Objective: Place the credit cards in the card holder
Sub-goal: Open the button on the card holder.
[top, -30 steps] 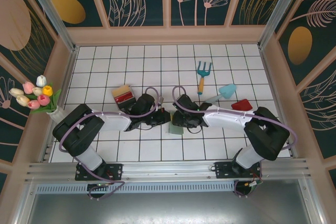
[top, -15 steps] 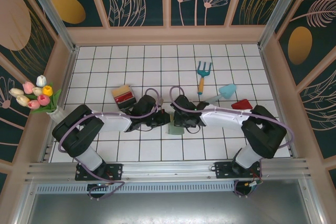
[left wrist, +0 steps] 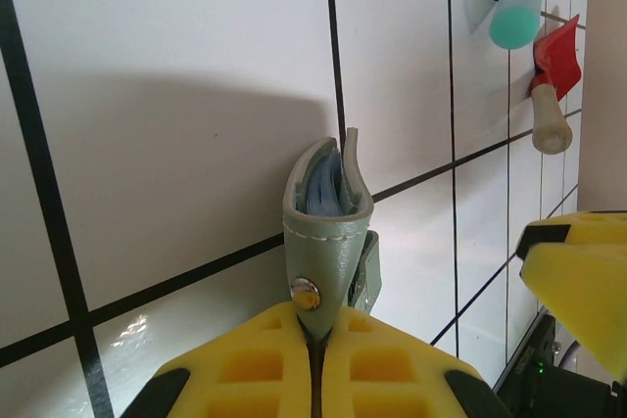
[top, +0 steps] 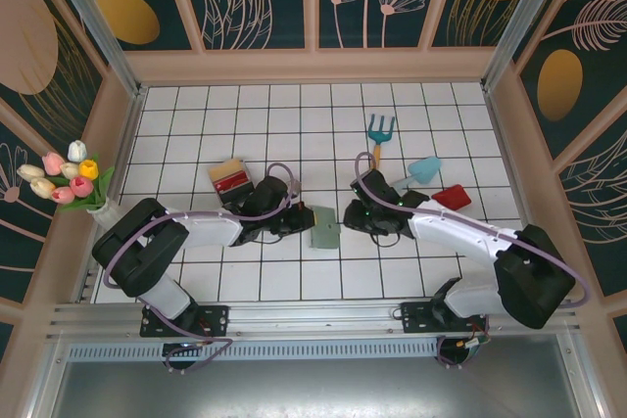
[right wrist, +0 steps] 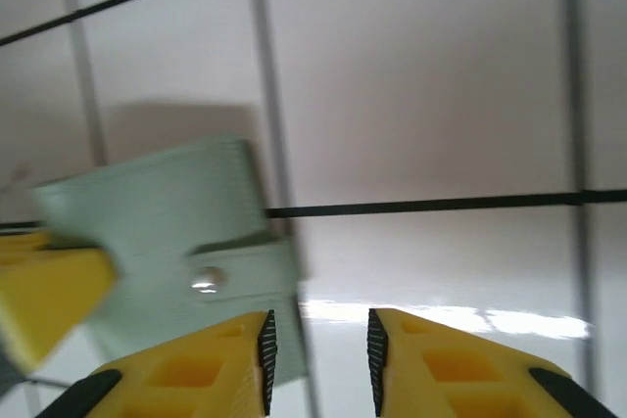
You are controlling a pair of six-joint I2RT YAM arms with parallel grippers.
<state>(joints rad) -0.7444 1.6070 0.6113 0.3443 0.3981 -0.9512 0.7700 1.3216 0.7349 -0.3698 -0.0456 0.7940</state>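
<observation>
Bench [top: 245, 115] of white square tiles with black grout lines, walled by dark panels painted with pale flowers, takes up most of the overhead view. Both black-and-white robot arms reach inward from the near edge and meet near the middle of the bench. A bunch of pink, white and yellow artificial tulips [top: 61, 178] sits at the left wall, well apart from the work. Three toy garden tools lie beyond the right arm: a blue fork with an orange handle [top: 378, 134] farthest back, a teal plastic trowel [top: 423, 170] nearer, and a red trowel with a pale wooden handle [top: 453, 196] just beside the right forearm. None of them lies between the two arms' ends. A clear plastic rectangular tray [top: 217, 193] rests just behind the left arm, and the red, maroon and tan credit cards [top: 233, 180] lie stacked in it. The flat grey-green folded card holder [top: 325, 229] is near the bench centre, between the arms' ends. The left gripper [left wrist: 315, 325] has its yellow fingers pressed together on the holder's left edge, so the holder sticks out edge-on from it, with pale blue lining showing in the fold. The right gripper [right wrist: 318, 340] hangs just beside the holder's free side, with a narrow gap between its fingers and nothing in that gap. A small silver snap button [left wrist: 305, 289] sits on the strap, a little way from the left fingertips
</observation>
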